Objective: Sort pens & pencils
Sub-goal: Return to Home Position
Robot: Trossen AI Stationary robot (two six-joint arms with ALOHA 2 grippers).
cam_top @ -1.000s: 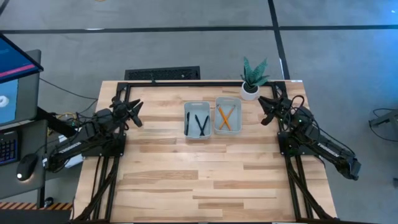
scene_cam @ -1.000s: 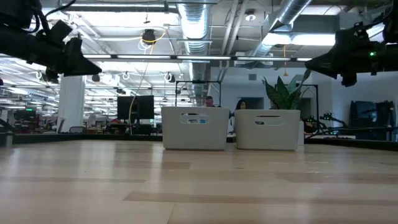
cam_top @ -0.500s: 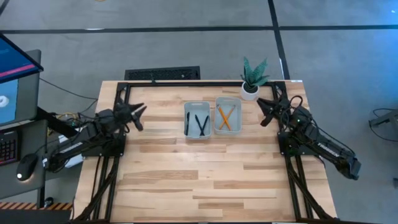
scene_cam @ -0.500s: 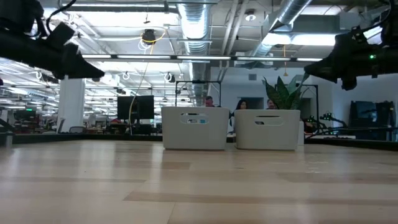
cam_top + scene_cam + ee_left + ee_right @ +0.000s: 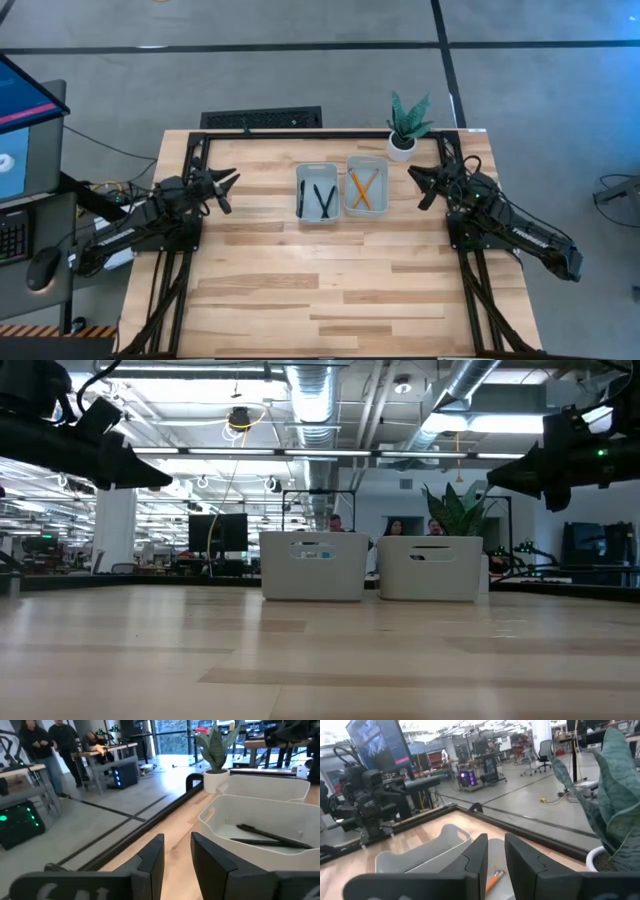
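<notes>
The left gripper (image 5: 224, 188) is held above the left side of the table (image 5: 300, 290), its fingers parted by a narrow gap with nothing gripped between them. The right gripper (image 5: 416, 188) is held above the right side, near the potted plant (image 5: 406, 122), its fingers likewise slightly apart and empty. Between them, well apart from both, two grey trays are set side by side. The pens (image 5: 320, 198) are laid in the left tray (image 5: 300, 170), and the pencils (image 5: 362, 189) are laid crossed in the right tray (image 5: 367, 160).
</notes>
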